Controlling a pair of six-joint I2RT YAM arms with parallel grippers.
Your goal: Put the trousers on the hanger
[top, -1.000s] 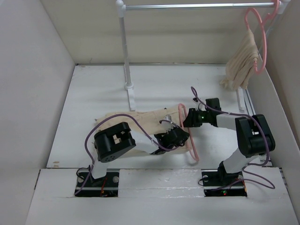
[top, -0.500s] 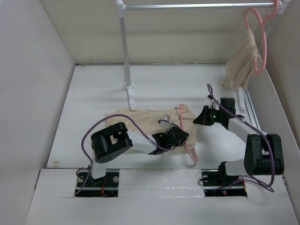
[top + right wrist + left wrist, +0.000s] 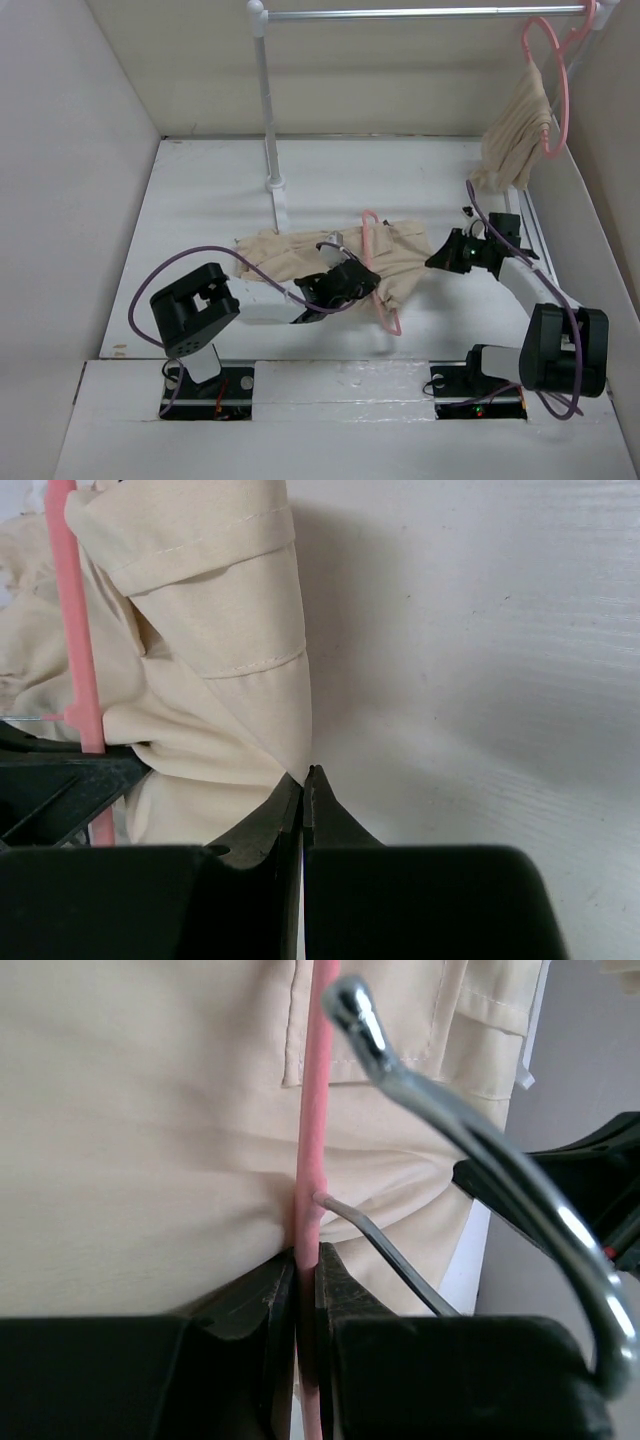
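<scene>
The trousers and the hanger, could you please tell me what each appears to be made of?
The trousers: matte woven cloth, probably cotton, judging by stitched seams and soft creases. The hanger: a smooth pink rod with a bare metal hook, the rod likely plastic or plastic-coated; I cannot tell which.

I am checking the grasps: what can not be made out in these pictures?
Left wrist: the hanger runs off the top edge, and the left gripper hides its lower part.
Top view: too small to tell whether the hanger passes under the trousers.
Right wrist: the right gripper hides how much cloth it pinches.
</scene>
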